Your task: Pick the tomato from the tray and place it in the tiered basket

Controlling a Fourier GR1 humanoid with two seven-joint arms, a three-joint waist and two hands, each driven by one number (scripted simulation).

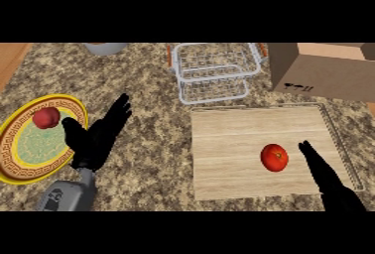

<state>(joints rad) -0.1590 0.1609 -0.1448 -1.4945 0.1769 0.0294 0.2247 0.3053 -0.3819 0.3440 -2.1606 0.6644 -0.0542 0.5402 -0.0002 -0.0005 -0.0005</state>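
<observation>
A speckled brown granite tabletop carries a flat, square tray of pale wood with a thin raised rim, set toward the right edge. The smooth, round red tomato lies on the tray's right half, nearer its front edge. Just beside it on the right, the black right hand lies over the tray with fingers straight and together, not touching the tomato. Behind the tray, toward the tabletop's far edge, stands the white wire tiered basket, a rectangular open grid. A brown cardboard box sits in the far right corner. Near the left edge rests a round plate with a yellow patterned rim and green centre; a small red round fruit lies on it. The black left hand rests beside the plate, fingers straight and slightly spread, holding nothing.
</observation>
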